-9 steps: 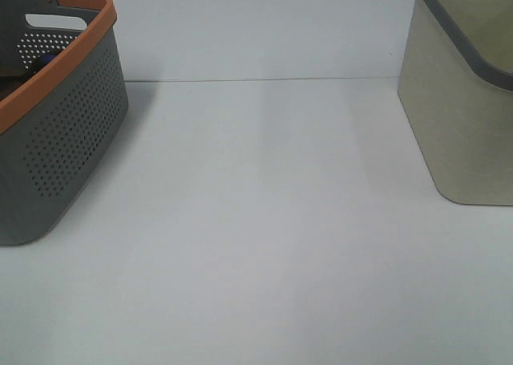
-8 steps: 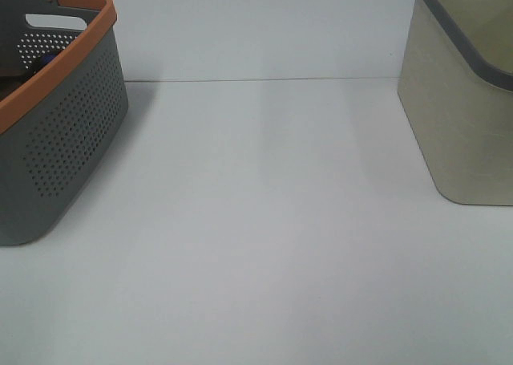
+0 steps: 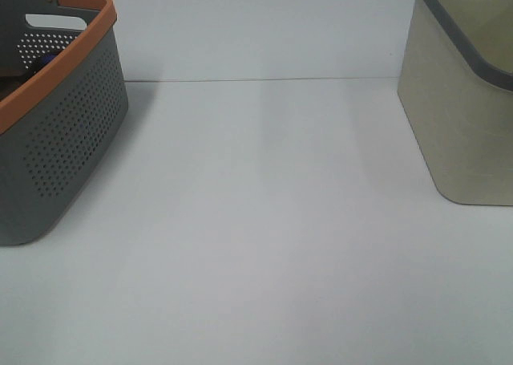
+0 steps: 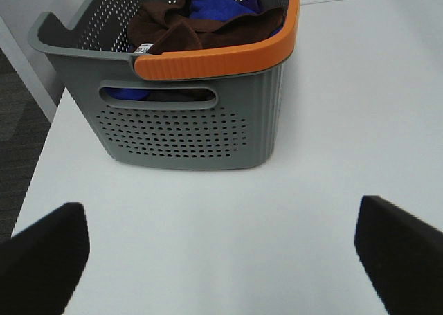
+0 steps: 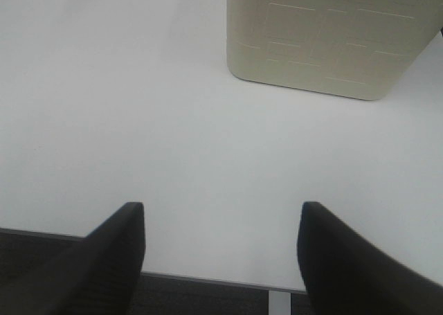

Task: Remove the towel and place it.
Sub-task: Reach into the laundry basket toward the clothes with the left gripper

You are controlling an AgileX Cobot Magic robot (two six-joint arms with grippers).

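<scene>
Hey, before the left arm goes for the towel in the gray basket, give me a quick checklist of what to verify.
1. Towel located, in gray basket: ok.
2. Towel free of blue cloth: cannot tell; they lie bunched together.
3. Left gripper open and empty: ok.
4. Left gripper above towel: not ok; it hangs over the table, short of the basket.
5. Right gripper open, away from the gray basket: ok.
</scene>
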